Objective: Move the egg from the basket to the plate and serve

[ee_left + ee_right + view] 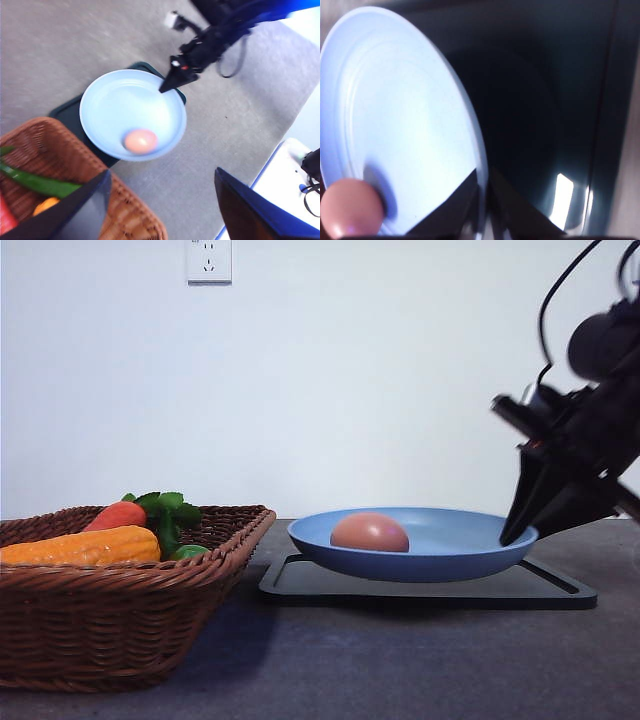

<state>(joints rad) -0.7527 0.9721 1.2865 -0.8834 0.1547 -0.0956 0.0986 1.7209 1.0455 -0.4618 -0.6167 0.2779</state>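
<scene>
Apparently right gripper [520, 530] pinching plate [460, 555] rim, egg [369, 532] apart

No text, label, brand, number or sign can be read in any of the pictures. A white wall socket [209, 261] is seen on the wall in the front view, but no lettering can be made out on it.
</scene>
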